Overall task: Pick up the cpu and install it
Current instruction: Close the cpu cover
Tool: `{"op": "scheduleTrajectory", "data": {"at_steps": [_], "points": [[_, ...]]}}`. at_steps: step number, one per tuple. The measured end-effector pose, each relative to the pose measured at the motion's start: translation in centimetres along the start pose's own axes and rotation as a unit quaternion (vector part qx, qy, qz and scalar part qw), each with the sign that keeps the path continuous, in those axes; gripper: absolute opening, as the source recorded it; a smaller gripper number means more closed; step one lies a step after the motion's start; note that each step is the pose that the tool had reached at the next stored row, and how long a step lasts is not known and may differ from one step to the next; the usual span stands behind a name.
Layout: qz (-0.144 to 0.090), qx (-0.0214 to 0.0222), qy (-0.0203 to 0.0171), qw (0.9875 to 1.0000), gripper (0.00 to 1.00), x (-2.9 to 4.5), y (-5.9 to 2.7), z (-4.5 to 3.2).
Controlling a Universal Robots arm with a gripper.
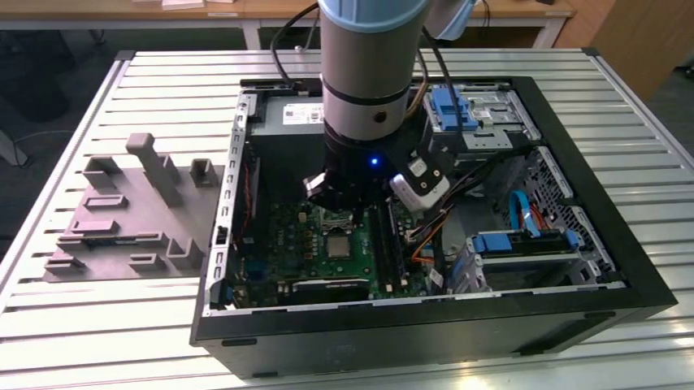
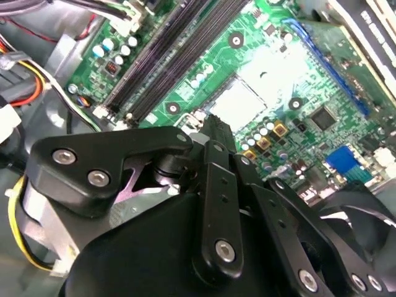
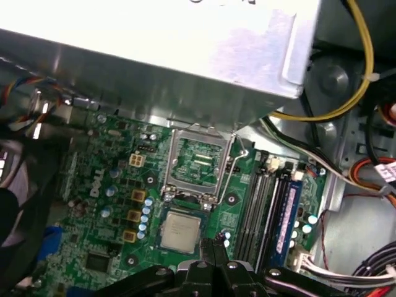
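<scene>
1. Open PC case [image 1: 434, 337] lies flat on slatted metal table [image 1: 97, 325], side panel off, motherboard [image 1: 292, 252] facing up.
2. Arm [image 1: 369, 89] comes straight down into case; blue light lit on wrist section.
3. Gripper [image 1: 338, 205] low over board, just above cpu [image 1: 340, 246]; fingers not resolvable.
4. Cpu sits flat on board, silvery top up, apart from gripper.
5. Blue drive brackets [image 1: 518, 242] + cable bundle toward exterior view's right inside case.
6. Grey fixture block [image 1: 125, 215] on table at exterior view's left, beside case.
</scene>
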State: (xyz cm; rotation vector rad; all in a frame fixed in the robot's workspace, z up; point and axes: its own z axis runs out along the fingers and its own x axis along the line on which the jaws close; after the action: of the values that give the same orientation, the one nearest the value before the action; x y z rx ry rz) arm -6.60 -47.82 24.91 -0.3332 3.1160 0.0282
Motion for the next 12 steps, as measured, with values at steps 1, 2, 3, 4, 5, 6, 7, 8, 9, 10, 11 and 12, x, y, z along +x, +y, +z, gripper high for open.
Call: {"op": "scheduleTrajectory", "data": {"at_steps": [1, 2, 3, 4, 5, 6, 7, 8, 9, 10, 11, 12], "points": [[0.0, -0.0001, 0.0, 1.0, 0.11, -0.18, 0.07, 0.02], [0.0, 0.0, 0.0, 1.0, 0.11, -0.38, 0.17, 0.04], [0.0, -0.0001, 0.0, 1.0, 0.11, -0.6, 0.32, 0.06], [0.0, -0.0001, 0.0, 1.0, 0.11, -0.8, 0.5, 0.07], [0.0, 0.0, 0.0, 1.0, 0.11, -0.98, 0.71, 0.09], [0.0, 0.0, 0.0, 1.0, 0.11, -1.2, 0.96, 0.12], [0.0, 0.0, 0.0, 1.0, 0.11, -1.41, 1.21, 0.15], [0.0, -0.0001, -0.0001, 1.0, 0.11, -1.61, 1.48, 0.18], [0.0, 0.0, 0.0, 1.0, 0.11, -1.77, 1.72, 0.19], [0.0, -0.0001, 0.0, 1.0, 0.11, -1.9, 1.92, 0.23], [0.0, -0.0002, -0.0001, 1.0, 0.11, -1.97, 2.07, 0.27], [-0.004, -0.0006, -0.0001, 1.0, 0.11, -1.99, 2.11, 0.32]]}}
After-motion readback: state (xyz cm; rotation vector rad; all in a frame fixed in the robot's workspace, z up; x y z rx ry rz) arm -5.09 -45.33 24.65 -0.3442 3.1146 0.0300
